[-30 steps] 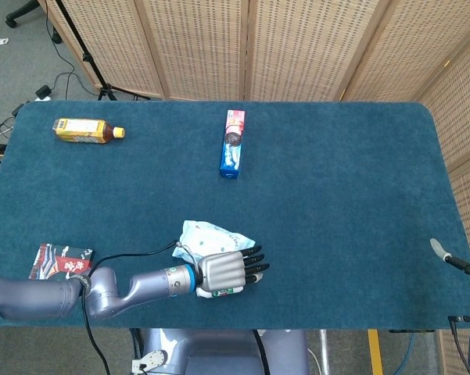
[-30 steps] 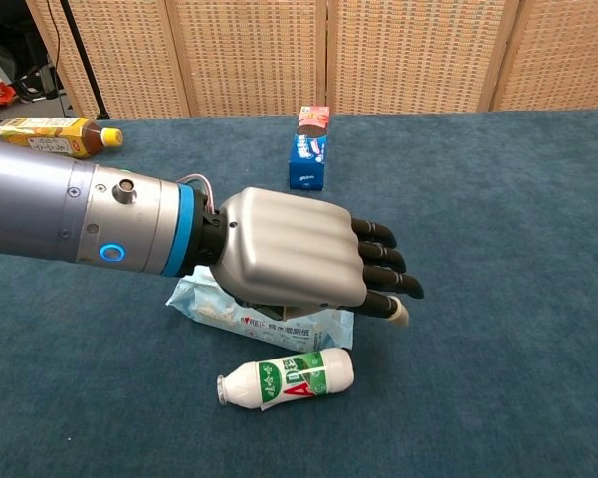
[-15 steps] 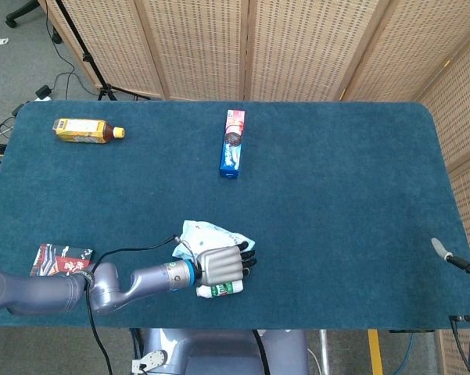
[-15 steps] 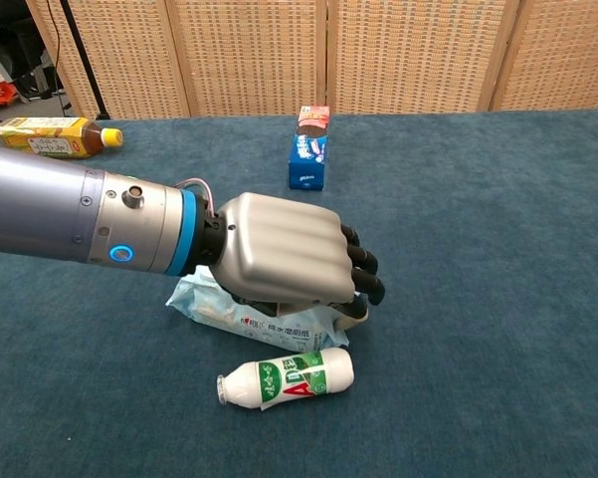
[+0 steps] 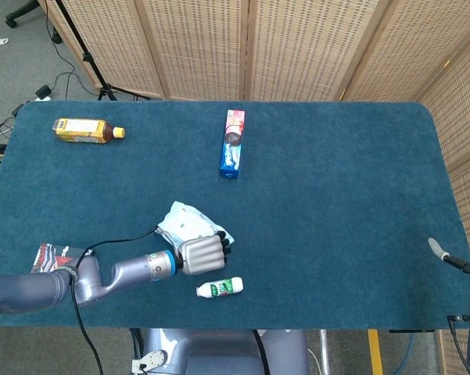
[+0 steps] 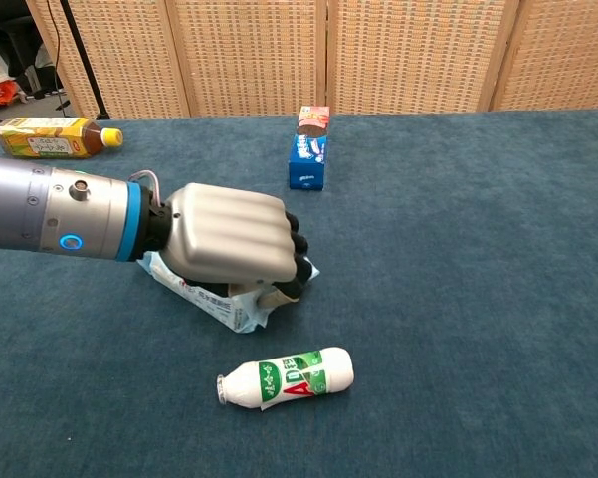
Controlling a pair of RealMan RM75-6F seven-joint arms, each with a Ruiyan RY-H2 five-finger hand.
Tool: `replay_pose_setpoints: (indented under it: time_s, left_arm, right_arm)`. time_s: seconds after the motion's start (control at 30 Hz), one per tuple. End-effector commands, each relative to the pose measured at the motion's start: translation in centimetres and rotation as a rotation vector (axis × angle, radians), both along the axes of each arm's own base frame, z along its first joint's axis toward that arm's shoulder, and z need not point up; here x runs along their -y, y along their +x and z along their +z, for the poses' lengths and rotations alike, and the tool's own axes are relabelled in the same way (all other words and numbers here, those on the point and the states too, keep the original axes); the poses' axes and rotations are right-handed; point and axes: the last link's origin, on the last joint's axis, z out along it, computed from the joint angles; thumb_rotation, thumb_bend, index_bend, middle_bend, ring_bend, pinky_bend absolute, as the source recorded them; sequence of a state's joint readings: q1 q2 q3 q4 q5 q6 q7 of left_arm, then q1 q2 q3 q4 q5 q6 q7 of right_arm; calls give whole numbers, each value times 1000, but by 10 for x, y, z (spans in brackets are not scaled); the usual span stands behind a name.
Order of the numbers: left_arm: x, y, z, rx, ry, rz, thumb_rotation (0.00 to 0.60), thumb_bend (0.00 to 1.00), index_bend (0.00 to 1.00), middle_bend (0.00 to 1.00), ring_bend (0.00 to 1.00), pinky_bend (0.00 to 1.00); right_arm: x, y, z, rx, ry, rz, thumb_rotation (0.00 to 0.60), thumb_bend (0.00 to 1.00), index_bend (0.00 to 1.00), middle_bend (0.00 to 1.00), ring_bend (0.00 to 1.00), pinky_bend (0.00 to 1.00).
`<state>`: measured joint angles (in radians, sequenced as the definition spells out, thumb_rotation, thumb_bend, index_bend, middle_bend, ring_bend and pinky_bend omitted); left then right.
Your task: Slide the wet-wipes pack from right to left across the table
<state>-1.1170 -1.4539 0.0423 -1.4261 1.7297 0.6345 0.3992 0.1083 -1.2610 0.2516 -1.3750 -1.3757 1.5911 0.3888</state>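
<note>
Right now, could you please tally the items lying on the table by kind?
Bottles: 2, tea bottle and small white drink bottle
Wet-wipes pack: 1, under the left hand
Cookie box: 1
Red snack packet: 1
Total: 5

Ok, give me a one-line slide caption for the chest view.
Left hand curled over the wet-wipes pack on the blue table, a small white bottle lying just in front.

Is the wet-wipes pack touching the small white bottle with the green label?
Apart. The chest view shows bare blue cloth between the wet-wipes pack and the small bottle.
</note>
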Motion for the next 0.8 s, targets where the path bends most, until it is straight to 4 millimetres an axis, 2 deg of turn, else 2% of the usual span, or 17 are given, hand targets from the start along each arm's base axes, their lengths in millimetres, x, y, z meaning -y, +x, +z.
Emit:
replay_pose_setpoints:
  time_s: [0.03, 0.23, 0.47, 0.8]
  left_arm:
    - [-11, -25, 12, 4, 31, 64, 600, 1000, 549, 393, 298, 328]
    - [-32, -60, 31, 23, 94, 173, 600, 1000, 549, 393, 298, 328]
    - [-39, -84, 45, 32, 121, 218, 600, 1000, 549, 393, 298, 328]
    - [-45, -141, 80, -10, 187, 266, 600, 1000, 550, 393, 299, 328]
  right_arm:
    - [0, 1, -1, 3, 6, 3, 600, 2, 9, 0, 0, 0]
    - [0, 3, -2, 0, 9, 9, 600, 2, 9, 0, 0, 0]
    - [0, 4, -5, -4, 17, 10, 600, 2, 6, 0, 0, 0]
    - [1, 4, -6, -2, 23, 12, 600, 2, 6, 0, 0, 0]
